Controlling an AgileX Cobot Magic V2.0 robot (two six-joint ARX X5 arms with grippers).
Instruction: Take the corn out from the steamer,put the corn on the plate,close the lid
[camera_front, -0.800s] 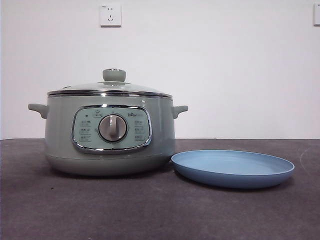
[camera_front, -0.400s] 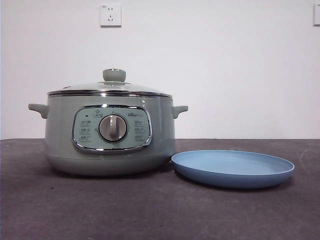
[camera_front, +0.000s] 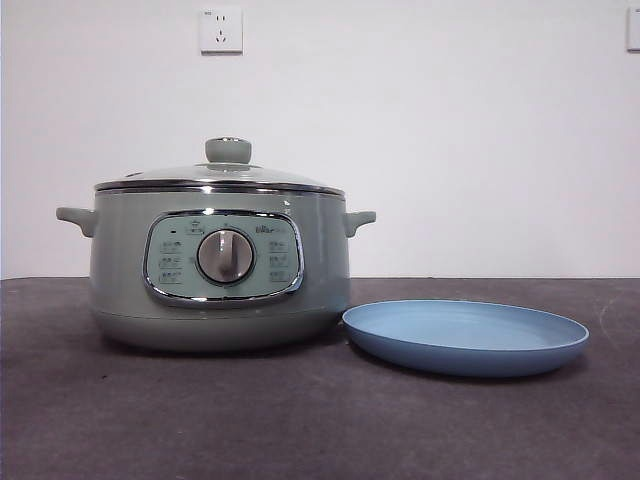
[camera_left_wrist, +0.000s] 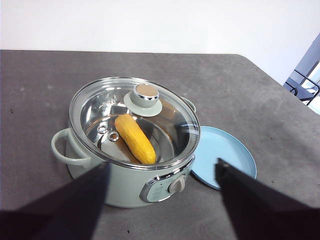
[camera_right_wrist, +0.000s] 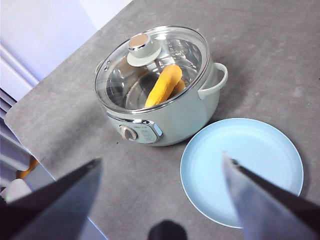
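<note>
Nearest to you in the front view is the bare dark bench (camera_front: 300, 430). A little further back sits the blue plate (camera_front: 465, 338), with nothing on it. Just beside it stands the green steamer (camera_front: 220, 270), with its dial facing you.

The glass lid (camera_front: 220, 172) is on the steamer. Look through the glass and you can see the corn (camera_left_wrist: 134, 138) lying inside on the metal floor. So no step is done yet. The first job is to get the lid off.

Both arms wait up high, well apart from the pot. The left gripper (camera_left_wrist: 162, 172) is spread wide and holds nothing. The right gripper (camera_right_wrist: 162, 165) is spread wide too, and it is also holding nothing.

I think you next need to bring one gripper down over the round knob (camera_left_wrist: 143, 95) and pinch it. The lid is the only thing in the way of the corn. Far behind, a wall socket (camera_front: 221, 29) sits on the white wall.
</note>
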